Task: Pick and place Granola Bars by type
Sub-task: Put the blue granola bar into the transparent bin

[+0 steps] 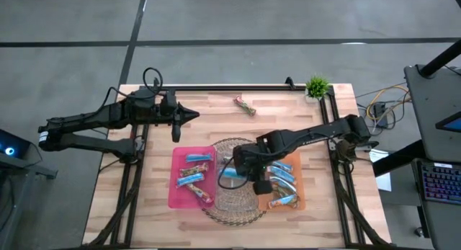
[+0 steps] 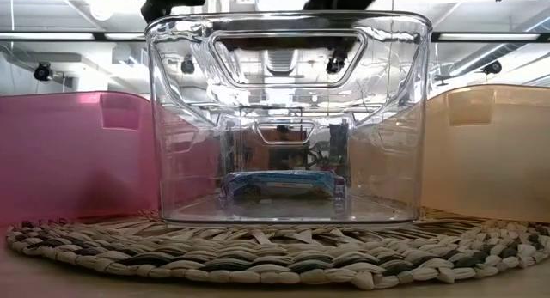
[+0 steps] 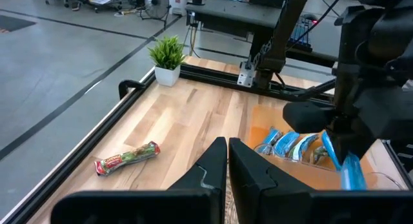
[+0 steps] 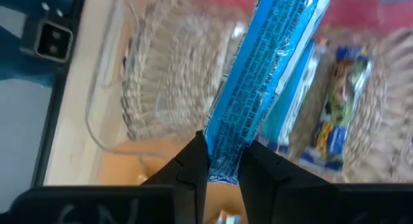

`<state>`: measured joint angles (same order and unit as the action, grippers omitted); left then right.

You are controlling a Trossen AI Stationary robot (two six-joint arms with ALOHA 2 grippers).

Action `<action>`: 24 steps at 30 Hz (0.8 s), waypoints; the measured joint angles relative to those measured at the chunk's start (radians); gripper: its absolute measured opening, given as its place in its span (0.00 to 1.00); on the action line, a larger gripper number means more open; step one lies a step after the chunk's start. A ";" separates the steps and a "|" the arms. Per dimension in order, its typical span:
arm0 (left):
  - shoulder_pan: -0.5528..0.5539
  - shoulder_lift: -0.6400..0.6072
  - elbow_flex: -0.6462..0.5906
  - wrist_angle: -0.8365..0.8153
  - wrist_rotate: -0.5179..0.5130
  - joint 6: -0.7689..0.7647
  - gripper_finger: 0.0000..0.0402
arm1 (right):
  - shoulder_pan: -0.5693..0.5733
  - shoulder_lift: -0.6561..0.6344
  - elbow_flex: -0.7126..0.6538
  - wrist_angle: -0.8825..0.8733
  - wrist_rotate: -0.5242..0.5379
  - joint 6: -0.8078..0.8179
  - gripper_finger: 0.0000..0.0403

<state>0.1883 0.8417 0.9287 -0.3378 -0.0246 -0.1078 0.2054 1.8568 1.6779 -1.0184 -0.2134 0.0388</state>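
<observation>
My right gripper [image 1: 238,172] is shut on a bright blue granola bar [image 4: 271,69] above the clear bin [image 2: 288,118], which stands on a round woven mat [image 2: 275,251]. More bars lie on the clear bin's floor [image 2: 279,185]. A pink bin [image 1: 189,179] left of it holds several bars, and an orange bin [image 1: 287,184] right of it holds blue ones. One brown, red and green bar [image 1: 245,104] lies flat on the bare wood near the far edge. My left gripper [image 3: 227,164] hovers shut over the table's far left, touching nothing. My right gripper pinches the blue bar's crimped end [image 4: 221,164] between its two fingers. The fingers slant steeply down from the table's right side and lie along the bar. The bar hangs tilted below the fingers [image 3: 348,166], lifted clear over the clear bin.
A small green potted plant [image 1: 315,86] stands at the far right corner. A black rail [image 1: 230,87] runs along the far edge. Cables and a keyboard lie beyond the right edge. Bare wood shows between my left gripper and the loose bar.
</observation>
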 joint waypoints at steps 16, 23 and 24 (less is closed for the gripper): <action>0.000 0.000 0.000 0.000 0.000 0.000 0.00 | 0.019 0.010 -0.083 0.083 -0.005 -0.009 0.16; 0.000 0.000 0.000 0.000 0.001 0.000 0.00 | 0.021 0.011 -0.097 0.107 -0.028 -0.015 0.16; 0.000 0.000 0.000 0.000 0.001 0.000 0.00 | 0.021 0.011 -0.102 0.119 -0.042 -0.009 0.17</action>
<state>0.1883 0.8413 0.9287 -0.3378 -0.0238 -0.1081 0.2264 1.8675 1.5757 -0.8997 -0.2556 0.0301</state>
